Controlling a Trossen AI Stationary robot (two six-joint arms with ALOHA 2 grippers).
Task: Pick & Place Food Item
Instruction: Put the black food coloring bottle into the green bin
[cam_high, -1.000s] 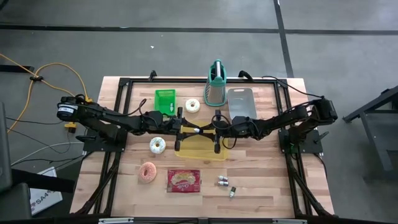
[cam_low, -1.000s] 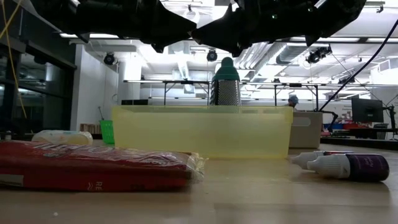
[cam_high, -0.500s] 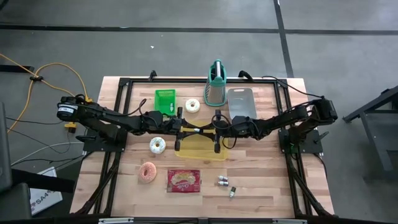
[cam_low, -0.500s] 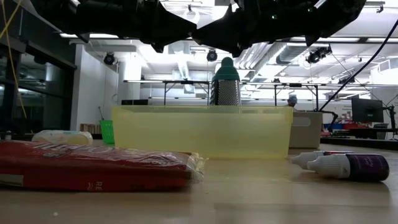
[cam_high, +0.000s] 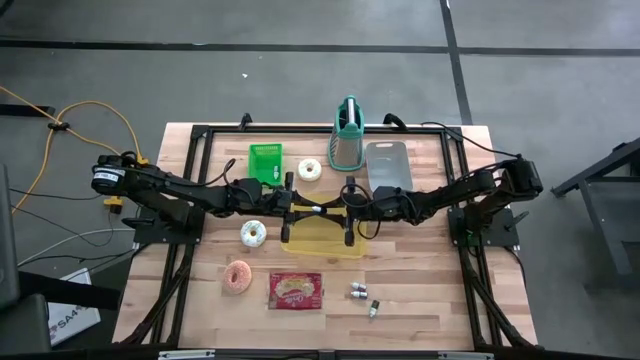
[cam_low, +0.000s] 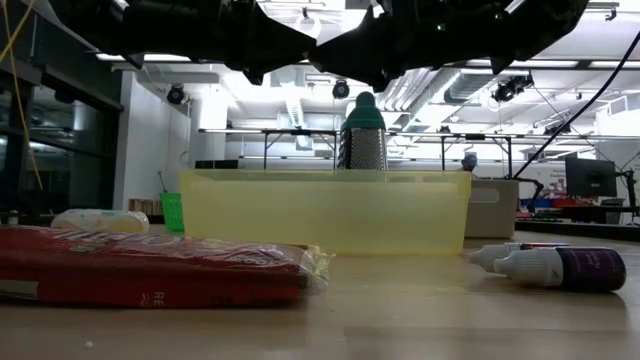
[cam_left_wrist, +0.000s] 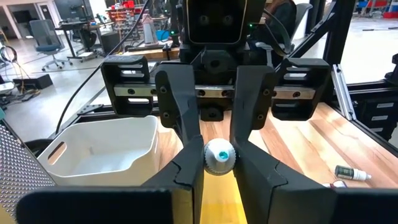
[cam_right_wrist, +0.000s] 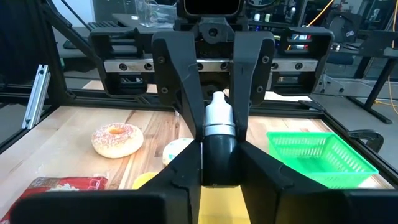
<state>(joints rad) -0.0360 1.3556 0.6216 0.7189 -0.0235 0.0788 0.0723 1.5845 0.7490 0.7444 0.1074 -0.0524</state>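
Both arms reach level over the yellow bin (cam_high: 322, 240) and meet tip to tip. Between them a small dropper bottle (cam_right_wrist: 218, 134) hangs level, its white cap toward my left arm and its dark body toward my right. My left gripper (cam_left_wrist: 219, 177) is shut on the cap end. My right gripper (cam_right_wrist: 219, 168) stands slightly open, one finger along each side of the dark body; I cannot tell whether they touch it. The food items lie on the table: a red snack packet (cam_high: 296, 290), a pink donut (cam_high: 238, 277) and two white donuts (cam_high: 253, 233). My left gripper pinches the bottle's white cap end (cam_right_wrist: 217, 113) between its two fingers. The fingers come in level from the table's left side and lie along the bottle. The bottle sits level in the hold, clear of the yellow bin below.
A green basket (cam_high: 266, 160), a grater (cam_high: 347, 140) and a white bin (cam_high: 387, 165) stand along the far side. Three more small bottles (cam_high: 358, 291) lie near the front right. The black frame rails (cam_high: 190, 200) run along the table's sides.
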